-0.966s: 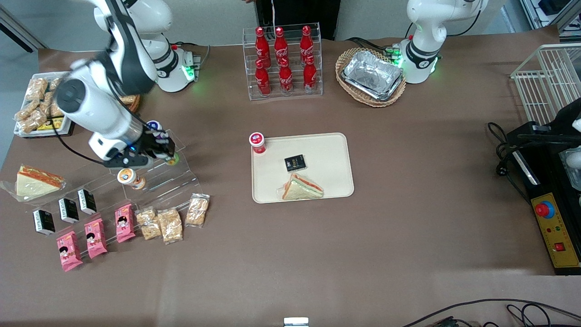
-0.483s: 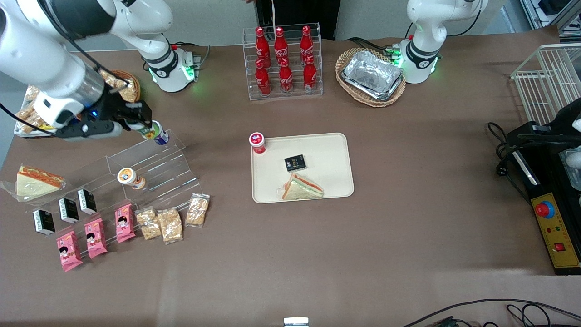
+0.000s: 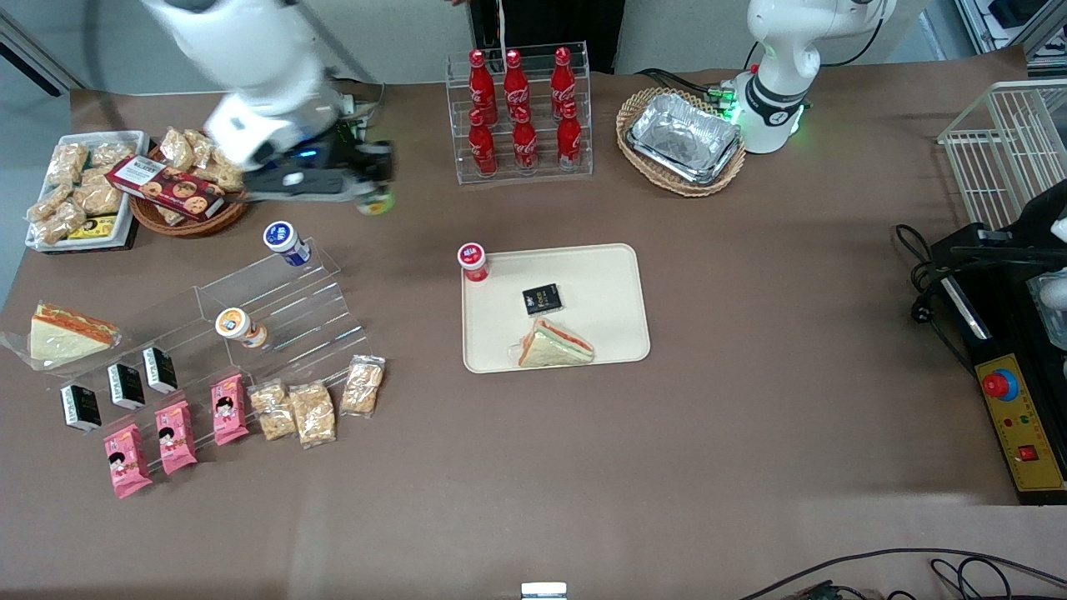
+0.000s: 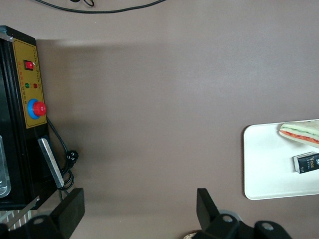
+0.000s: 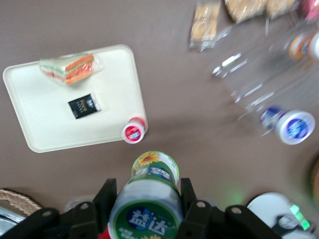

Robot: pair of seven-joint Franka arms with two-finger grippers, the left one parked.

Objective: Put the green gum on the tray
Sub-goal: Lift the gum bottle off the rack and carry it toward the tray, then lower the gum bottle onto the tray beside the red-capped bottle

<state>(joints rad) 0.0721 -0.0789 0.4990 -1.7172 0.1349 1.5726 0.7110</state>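
My right gripper (image 3: 367,185) is shut on the green gum (image 3: 375,202), a small bottle with a green lid and green-yellow label. It holds the bottle in the air between the acrylic stand and the cola rack, farther from the front camera than the tray. In the right wrist view the green gum (image 5: 149,194) sits between the two black fingers (image 5: 107,196). The cream tray (image 3: 608,275) lies mid-table and also shows in the right wrist view (image 5: 40,124). It holds a sandwich (image 3: 554,343), a black packet (image 3: 542,298) and a red-lidded bottle (image 3: 473,260) at one corner.
A clear stepped acrylic stand (image 3: 292,308) holds a blue-lidded bottle (image 3: 283,242) and an orange-lidded bottle (image 3: 237,327). A cola bottle rack (image 3: 518,112) stands beside the gripper. A wicker basket of snacks (image 3: 179,187) lies toward the working arm's end. A foil tray in a basket (image 3: 683,142) stands near the parked arm.
The gripper has lifted the green gum off the acrylic stand and carried it up and sideways toward the cola rack and the tray. The blue-lidded bottle is uncovered again.
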